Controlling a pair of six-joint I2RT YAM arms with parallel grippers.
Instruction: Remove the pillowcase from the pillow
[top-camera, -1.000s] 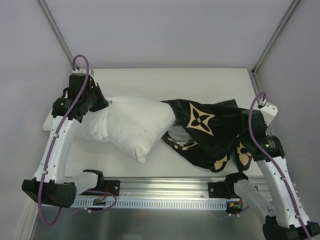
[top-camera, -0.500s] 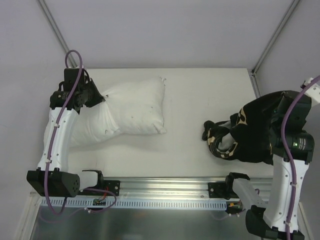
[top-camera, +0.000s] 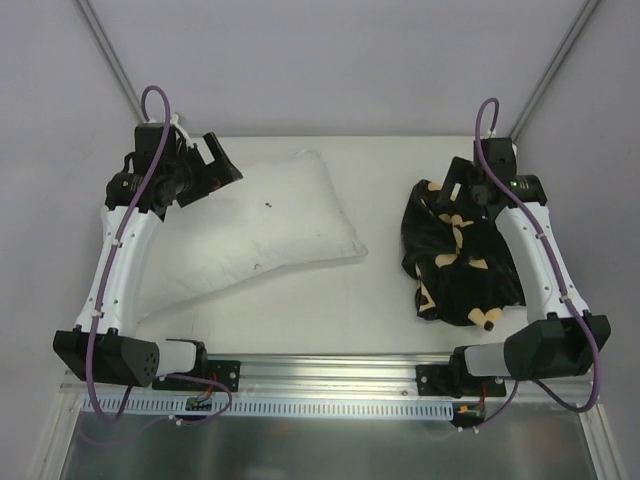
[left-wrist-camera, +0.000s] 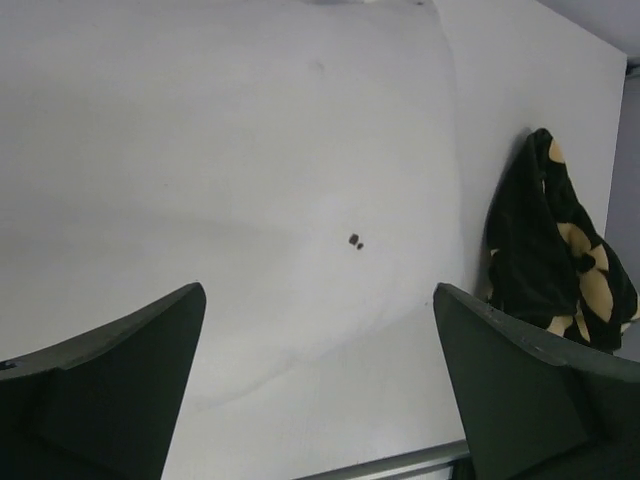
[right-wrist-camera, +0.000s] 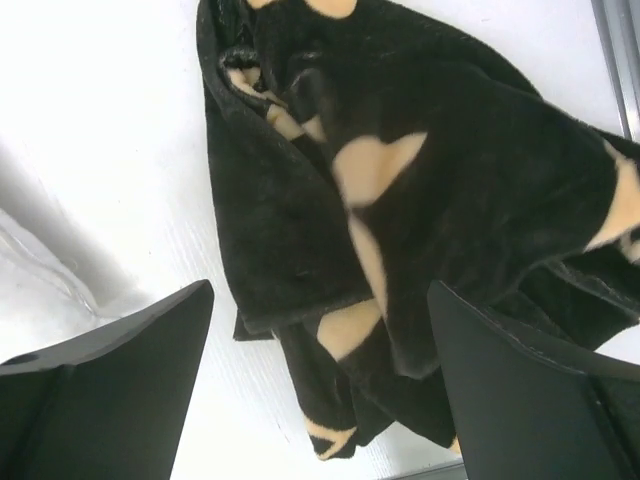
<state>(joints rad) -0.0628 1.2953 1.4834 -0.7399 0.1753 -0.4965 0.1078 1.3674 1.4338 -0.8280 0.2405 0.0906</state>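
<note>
Top external, pillow (top-camera: 255, 225) diagonal, near-left to far-right

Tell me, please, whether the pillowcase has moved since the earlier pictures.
Yes. The pillowcase has shifted right: earlier it lay mid-table against the pillow; now it lies crumpled near the right edge of the table, apart from the pillow.

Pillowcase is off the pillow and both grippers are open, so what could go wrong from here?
1. The open right gripper hangs right over the crumpled pillowcase, which lies close to the right edge of the table. A low retreat might snag the plush and drag it off.
2. The open left gripper hangs well above the pillow near its far left corner. Sweeping back low could catch that corner and shove the pillow.
</note>
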